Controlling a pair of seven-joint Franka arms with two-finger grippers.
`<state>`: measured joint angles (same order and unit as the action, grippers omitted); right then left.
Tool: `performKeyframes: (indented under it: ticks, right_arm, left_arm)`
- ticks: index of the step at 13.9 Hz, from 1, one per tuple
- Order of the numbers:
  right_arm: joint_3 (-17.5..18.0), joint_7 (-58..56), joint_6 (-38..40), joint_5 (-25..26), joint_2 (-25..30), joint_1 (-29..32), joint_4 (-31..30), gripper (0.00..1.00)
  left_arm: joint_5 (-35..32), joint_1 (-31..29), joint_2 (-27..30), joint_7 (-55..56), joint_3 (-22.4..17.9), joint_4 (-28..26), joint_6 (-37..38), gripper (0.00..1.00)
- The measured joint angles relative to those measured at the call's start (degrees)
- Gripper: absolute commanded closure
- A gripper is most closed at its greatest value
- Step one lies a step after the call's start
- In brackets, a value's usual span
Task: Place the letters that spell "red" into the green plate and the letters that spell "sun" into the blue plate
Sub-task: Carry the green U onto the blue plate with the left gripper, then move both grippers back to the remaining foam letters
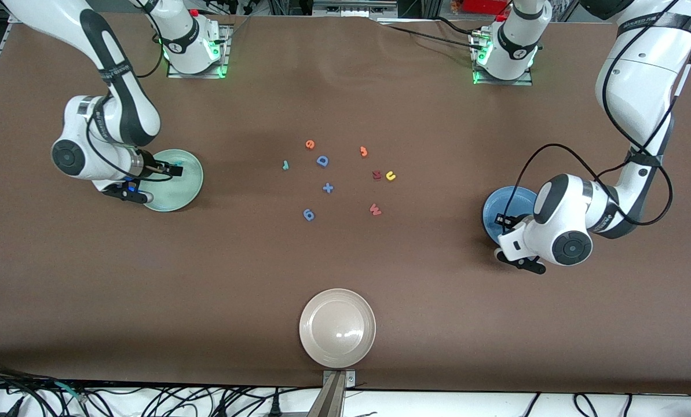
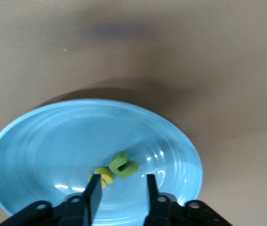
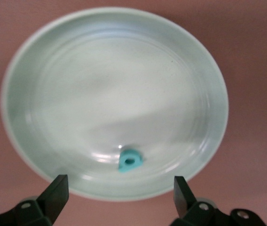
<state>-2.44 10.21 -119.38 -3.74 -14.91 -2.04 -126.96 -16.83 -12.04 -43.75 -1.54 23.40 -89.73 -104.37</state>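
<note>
From the front, my right gripper [image 1: 174, 170] hangs over the round mint-green plate [image 1: 192, 188], my left gripper [image 1: 504, 220] over the round blue plate [image 1: 496, 211].

Left wrist: fingers parted, green "n" [image 2: 122, 165] and yellow letter [image 2: 104, 177] dropped below.

Right wrist: jaws wide, teal "d" [image 3: 130, 160] released beneath.

- A wide table [image 1: 345, 278] covered in plain brown matte material fills nearly everything in sight.
- Along its edge nearest the front camera, a tangle of black cables [image 1: 148, 399] lies on a pale floor.
- A metal bracket [image 1: 338, 379] is clamped at the middle of that same edge.
- Past the table's upper edge stand dark equipment frames, more cables and a red box [image 1: 484, 6].
- The light is even and soft, from overhead.
</note>
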Motion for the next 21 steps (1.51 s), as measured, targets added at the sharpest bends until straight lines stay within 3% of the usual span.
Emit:
performKeyframes:
  ticks: [4,8,11,14,15,16,21]
  right_arm:
    - [2.6,4.9,16.4,-0.6,2.8,-0.2,12.0,0.01]
    - [11.2,18.4,17.9,-2.9,2.6,-0.5,16.2,0.01]
    - [17.6,26.6,11.7,-3.5,1.2,-0.7,16.2,0.01]
    - [23.3,32.7,1.7,-3.6,-3.0,-0.9,15.2,0.01]
    - [24.9,34.7,-2.0,-3.6,-4.8,-1.0,14.5,0.01]
    - [26.4,36.4,-5.6,-3.6,-6.6,-1.1,13.6,0.01]
    - [29.3,37.7,-18.0,-3.5,-11.7,-1.6,7.8,0.01]
  left_arm:
    - [2.1,0.2,0.0,0.1,1.1,0.0,0.1,0.0]
    - [5.7,0.6,0.1,8.9,6.7,-1.3,0.6,0.0]
    - [5.7,2.3,0.5,15.0,11.7,-2.9,0.2,0.01]
    - [5.7,8.9,0.5,17.0,12.3,-4.2,-3.0,0.01]
    - [5.7,11.0,0.5,17.2,12.2,-4.6,-4.4,0.02]
    - [5.7,12.7,0.5,17.4,12.2,-5.0,-5.7,0.12]
    - [4.5,16.9,0.6,17.4,12.2,-8.4,-8.9,0.15]
